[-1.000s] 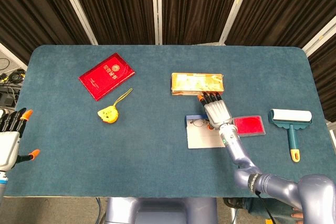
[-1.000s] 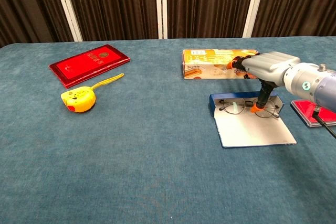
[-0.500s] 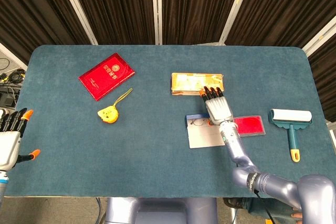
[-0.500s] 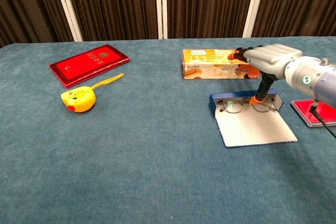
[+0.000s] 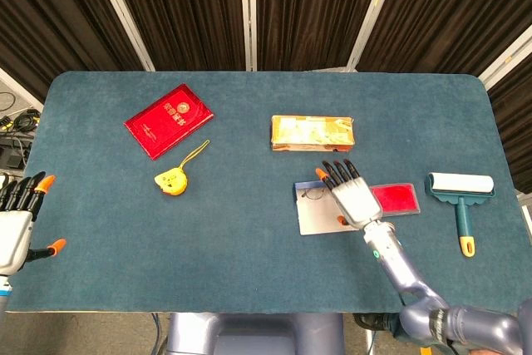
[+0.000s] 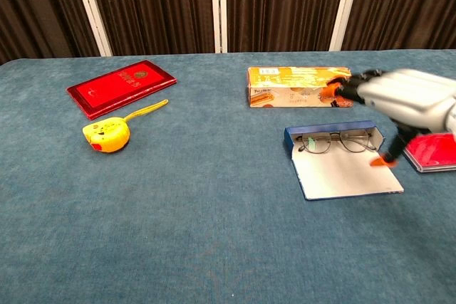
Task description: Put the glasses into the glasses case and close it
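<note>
The glasses [image 6: 338, 141] are sitting in the open case [image 6: 342, 169], tucked along its back wall with the lid flap lying flat toward the camera. The right hand [image 6: 406, 101] hovers over the right end of the case, just beside the glasses and not touching them. It's palm down, fingers spread and holding nothing, with its orange tips pointing toward the orange box [image 6: 297, 85] and the thumb hanging down by the case's right edge. It's a bit motion-blurred in the chest view. From the head view the right hand [image 5: 354, 192] covers the case's right half. The left hand [image 5: 17, 220] is way off at the table's left edge, fingers apart, empty.
</note>
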